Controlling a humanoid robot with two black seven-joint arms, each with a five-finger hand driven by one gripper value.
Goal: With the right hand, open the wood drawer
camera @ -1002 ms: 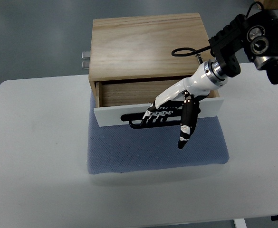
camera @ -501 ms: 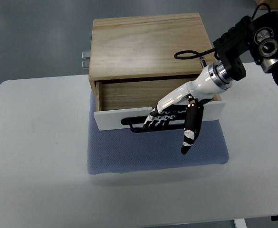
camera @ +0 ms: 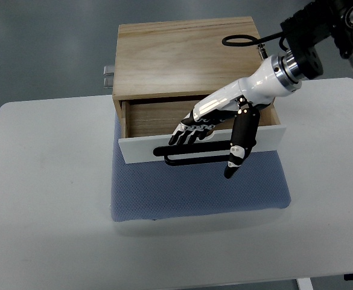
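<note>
A light wood drawer box [camera: 185,57] stands on a blue mat [camera: 197,187] on the white table. Its drawer [camera: 143,148] is pulled part way out, with a white front and a black bar handle [camera: 188,157]. My right hand [camera: 209,142] comes in from the upper right and hovers over the drawer front, just above the handle. Its fingers [camera: 188,130] are stretched out and relaxed, off the handle, and the thumb [camera: 239,148] points down across the white front. It holds nothing. The left arm does not show.
The white table [camera: 49,199] spreads to the left, right and front of the mat. A metal hinge or latch [camera: 108,77] sticks out at the box's back left. A black cable loop [camera: 236,41] lies over the box top near the right arm.
The right hand has let go of the handle and lifted up and back from it, its fingers now straightened above the drawer front. The drawer stays part way open.
</note>
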